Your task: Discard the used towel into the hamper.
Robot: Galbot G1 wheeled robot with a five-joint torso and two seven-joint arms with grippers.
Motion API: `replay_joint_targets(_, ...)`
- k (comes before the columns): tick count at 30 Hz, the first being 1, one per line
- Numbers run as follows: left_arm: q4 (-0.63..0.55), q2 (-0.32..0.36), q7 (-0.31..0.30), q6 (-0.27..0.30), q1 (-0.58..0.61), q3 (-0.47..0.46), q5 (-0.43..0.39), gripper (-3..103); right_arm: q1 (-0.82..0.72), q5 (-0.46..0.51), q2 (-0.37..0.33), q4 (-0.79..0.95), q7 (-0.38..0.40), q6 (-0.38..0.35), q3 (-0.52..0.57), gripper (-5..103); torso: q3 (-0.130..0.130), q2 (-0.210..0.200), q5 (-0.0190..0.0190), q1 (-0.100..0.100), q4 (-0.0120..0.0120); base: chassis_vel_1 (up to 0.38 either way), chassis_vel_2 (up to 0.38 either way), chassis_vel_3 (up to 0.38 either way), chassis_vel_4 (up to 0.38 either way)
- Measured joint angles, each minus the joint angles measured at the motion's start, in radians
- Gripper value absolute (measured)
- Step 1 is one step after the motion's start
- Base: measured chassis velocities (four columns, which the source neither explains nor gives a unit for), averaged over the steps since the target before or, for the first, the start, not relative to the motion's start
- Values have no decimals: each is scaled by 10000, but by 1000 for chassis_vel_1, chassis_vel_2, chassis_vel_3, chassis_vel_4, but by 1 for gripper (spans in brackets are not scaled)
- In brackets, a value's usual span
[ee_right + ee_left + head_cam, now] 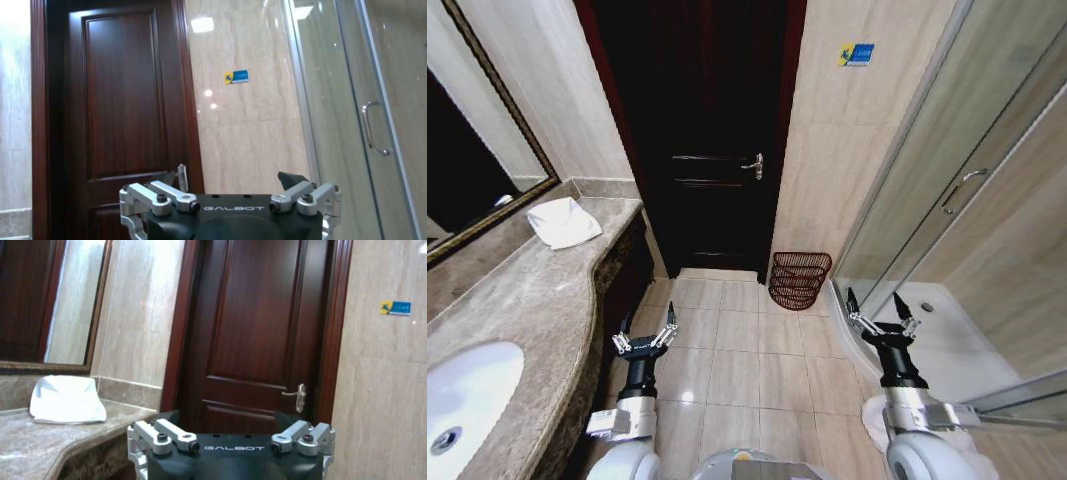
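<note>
1. A tiled bathroom lay ahead: beige floor tiles, marble-look walls and a dark wooden door shut at the far end, its metal handle on the right edge.
2. The towel, white and loosely folded, sat on the marble counter at the robot's left, far end, just below the framed mirror and well apart from both arms.
3. The hamper, dark red-brown with slatted sides, stood on the floor against the wall, right of the door and just beside the glass shower screen.
4. Towel and hamper were well apart, the doorway between them.
5. The left gripper hung low over the floor beside the counter's front, fingers spread wide, nothing in them.
6. The right gripper hovered near the shower's raised sill, likewise spread wide and empty, the hamper ahead of it and to its left.
7. A white basin was sunk into the counter's near end.
8. A small blue and yellow sticker clung to the wall high above the hamper.
</note>
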Motion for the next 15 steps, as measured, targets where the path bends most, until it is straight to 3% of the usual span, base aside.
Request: replay_joint_targets(15,123,0,63,-175,-38,35,142,96,-69,54,-20,66,-24,-12,-18,100,0,0,0,0,0,0,0,0,0)
